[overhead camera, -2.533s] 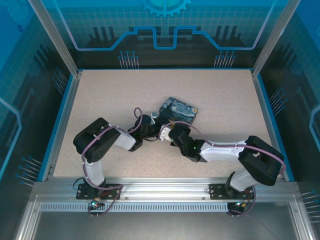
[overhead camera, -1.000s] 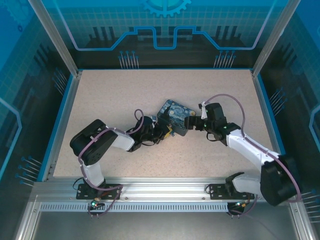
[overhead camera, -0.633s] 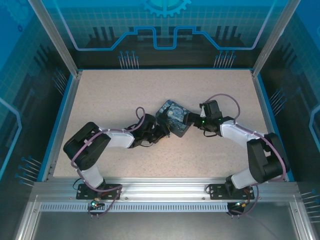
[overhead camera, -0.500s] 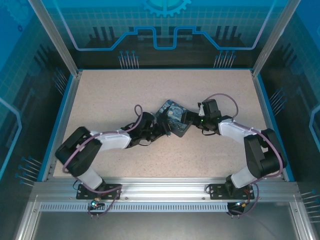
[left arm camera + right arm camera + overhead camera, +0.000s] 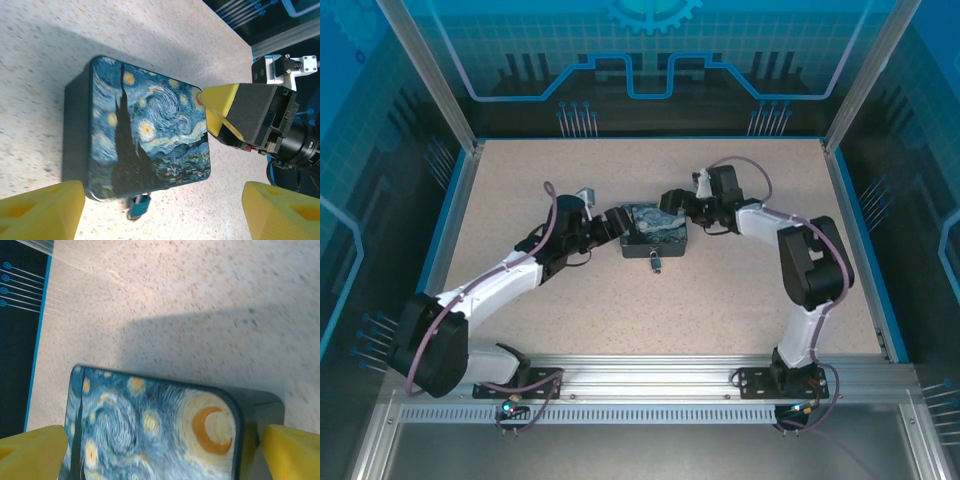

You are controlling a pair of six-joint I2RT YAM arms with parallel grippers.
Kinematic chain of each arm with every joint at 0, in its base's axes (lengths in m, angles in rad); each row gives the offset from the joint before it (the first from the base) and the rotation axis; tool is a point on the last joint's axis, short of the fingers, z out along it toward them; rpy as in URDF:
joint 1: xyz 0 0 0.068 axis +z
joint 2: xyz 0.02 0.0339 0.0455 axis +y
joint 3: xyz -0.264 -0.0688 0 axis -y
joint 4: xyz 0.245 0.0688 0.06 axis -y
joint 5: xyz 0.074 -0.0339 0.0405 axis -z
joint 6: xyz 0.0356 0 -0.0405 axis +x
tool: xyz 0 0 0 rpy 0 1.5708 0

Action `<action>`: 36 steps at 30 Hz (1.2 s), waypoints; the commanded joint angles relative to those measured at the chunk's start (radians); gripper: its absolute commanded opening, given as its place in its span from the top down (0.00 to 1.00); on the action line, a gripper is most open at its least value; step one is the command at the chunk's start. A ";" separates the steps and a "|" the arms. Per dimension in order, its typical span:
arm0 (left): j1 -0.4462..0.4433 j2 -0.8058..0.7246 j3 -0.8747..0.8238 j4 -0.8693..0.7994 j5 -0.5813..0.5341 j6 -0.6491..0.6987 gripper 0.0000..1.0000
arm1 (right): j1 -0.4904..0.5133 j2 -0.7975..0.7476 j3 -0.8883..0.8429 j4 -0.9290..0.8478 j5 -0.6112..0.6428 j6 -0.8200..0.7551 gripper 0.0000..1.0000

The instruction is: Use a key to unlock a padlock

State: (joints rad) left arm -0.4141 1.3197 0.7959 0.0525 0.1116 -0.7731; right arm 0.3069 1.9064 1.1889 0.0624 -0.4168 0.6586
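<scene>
Speckled beige bench [image 5: 570,300] inside blue-lit walls. First the left claw [image 5: 618,222]: spread wide, gripping nothing, just left of the painted tin [image 5: 655,232] near the middle of the top view. Through the left wrist camera, yellow fingertips [image 5: 42,210] in both lower corners of the frame, with the tin [image 5: 145,130] above and between them.

Next the right claw [image 5: 670,199]: also wide apart, clamped on nothing, at the tin's upper right corner in the top view. Seen from the left wrist, one yellow fingertip [image 5: 220,97] right at the tin's right edge, actual contact hard to judge. Through the right wrist camera, straddling that end of the tin [image 5: 150,430].

Outward to the padlock [image 5: 139,205]: tiny, teal-tinted metal with a brassy glint, at the middle of the tin's lower edge. From above, padlock [image 5: 655,262] on the bench just below the tin, long axis running down the frame, pointing away from the tin.

Tin itself flat, lid up, swirled night-sky print in blue and yellow.
</scene>
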 commanded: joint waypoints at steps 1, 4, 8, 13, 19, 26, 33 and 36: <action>0.050 -0.031 0.009 -0.039 0.062 0.047 0.17 | -0.003 0.059 0.066 0.012 -0.021 -0.018 0.00; 0.072 -0.027 0.033 -0.058 0.091 0.069 0.18 | -0.026 0.015 0.063 -0.012 0.080 -0.071 0.00; 0.078 -0.007 0.084 -0.086 0.114 0.122 0.20 | -0.064 -0.132 -0.001 -0.055 0.176 -0.164 0.00; 0.098 0.077 0.173 -0.066 0.219 0.160 0.23 | -0.072 -0.395 -0.213 -0.075 0.154 -0.219 0.00; 0.100 0.242 0.322 -0.066 0.371 0.188 0.25 | 0.081 -0.556 -0.500 0.032 0.102 -0.075 0.12; 0.095 0.384 0.412 -0.014 0.468 0.174 0.33 | 0.317 -0.502 -0.626 0.224 0.364 0.059 0.30; 0.086 0.455 0.414 0.046 0.494 0.147 0.35 | 0.389 -0.388 -0.604 0.309 0.466 0.030 0.39; 0.076 0.479 0.427 0.046 0.502 0.147 0.35 | 0.392 -0.366 -0.610 0.343 0.486 0.022 0.40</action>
State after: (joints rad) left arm -0.3275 1.7752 1.1835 0.0620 0.5697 -0.6262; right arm 0.6880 1.5211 0.5663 0.3256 0.0055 0.6846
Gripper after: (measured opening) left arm 0.646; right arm 0.600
